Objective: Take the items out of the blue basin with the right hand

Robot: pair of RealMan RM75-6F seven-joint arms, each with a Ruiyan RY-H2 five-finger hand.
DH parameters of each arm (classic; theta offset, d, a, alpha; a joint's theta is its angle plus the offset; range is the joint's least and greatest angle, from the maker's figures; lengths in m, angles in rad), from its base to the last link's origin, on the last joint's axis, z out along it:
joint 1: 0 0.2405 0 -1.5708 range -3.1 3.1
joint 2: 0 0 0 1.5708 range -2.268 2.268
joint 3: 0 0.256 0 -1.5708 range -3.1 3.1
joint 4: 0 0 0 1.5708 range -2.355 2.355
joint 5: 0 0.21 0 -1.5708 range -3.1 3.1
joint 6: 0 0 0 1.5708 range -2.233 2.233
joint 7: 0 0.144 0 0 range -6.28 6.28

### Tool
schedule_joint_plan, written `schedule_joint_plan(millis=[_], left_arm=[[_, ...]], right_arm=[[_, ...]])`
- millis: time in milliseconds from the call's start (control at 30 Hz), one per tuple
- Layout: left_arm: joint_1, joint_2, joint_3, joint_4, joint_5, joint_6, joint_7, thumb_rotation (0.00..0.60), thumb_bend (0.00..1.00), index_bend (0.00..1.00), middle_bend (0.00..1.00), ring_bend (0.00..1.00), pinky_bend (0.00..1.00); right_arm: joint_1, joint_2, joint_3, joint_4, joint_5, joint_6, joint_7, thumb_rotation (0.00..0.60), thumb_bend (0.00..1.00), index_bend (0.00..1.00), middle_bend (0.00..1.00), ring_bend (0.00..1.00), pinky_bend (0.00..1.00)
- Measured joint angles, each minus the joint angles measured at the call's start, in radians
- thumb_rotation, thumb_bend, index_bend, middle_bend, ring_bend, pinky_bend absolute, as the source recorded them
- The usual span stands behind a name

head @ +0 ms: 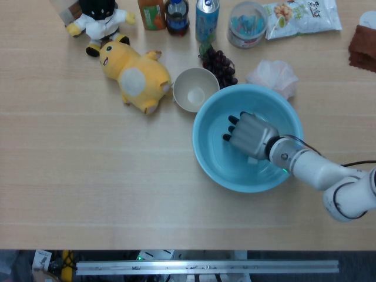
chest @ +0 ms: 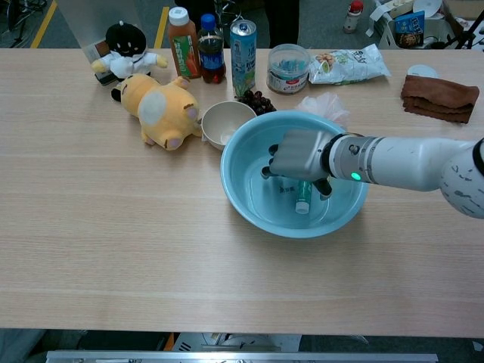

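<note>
The blue basin stands right of the table's middle. My right hand reaches into it palm down, fingers curled downward. In the chest view a small bottle with a green label and a white cap shows below the palm, lying loose on the basin floor. The head view hides the bottle under the hand. My left hand shows in neither view.
A white bowl touches the basin's far left rim, with dark grapes and a white mesh puff just behind it. A yellow plush lies to the left. Bottles, a can, a tub and a snack bag line the back edge.
</note>
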Motion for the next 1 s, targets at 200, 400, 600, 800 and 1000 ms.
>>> schedule_joint_plan(millis=[200,400,600,800,1000], left_arm=[[-0.002,-0.001,0.0,0.004,-0.001,-0.004,-0.005,0.6,0.37,0.26,0.26,0.25,0.26],[-0.001,-0.002,0.001,0.009,-0.001,-0.007,-0.012,0.6,0.37,0.26,0.26,0.25,0.26],[0.002,-0.001,0.003,0.013,0.0,-0.006,-0.018,0.6,0.37,0.26,0.26,0.25,0.26],[0.006,0.0,0.004,0.017,0.002,-0.002,-0.025,0.6,0.37,0.26,0.26,0.25,0.26],[0.012,0.0,0.006,0.023,0.002,0.002,-0.033,0.6,0.37,0.26,0.26,0.25,0.26]], right_arm=[[-0.019,-0.016,0.0,0.017,-0.024,0.002,-0.02,0.6,0.06,0.16,0.26,0.11,0.33],[-0.038,-0.026,0.004,0.03,-0.042,0.009,-0.036,0.6,0.07,0.16,0.26,0.12,0.33],[-0.064,-0.039,0.013,0.044,-0.07,0.02,-0.039,0.6,0.08,0.18,0.26,0.12,0.33],[-0.093,-0.052,0.031,0.059,-0.099,0.035,-0.039,0.6,0.17,0.19,0.26,0.12,0.33],[-0.125,-0.073,0.051,0.084,-0.12,0.072,-0.048,0.6,0.19,0.19,0.26,0.12,0.33]])
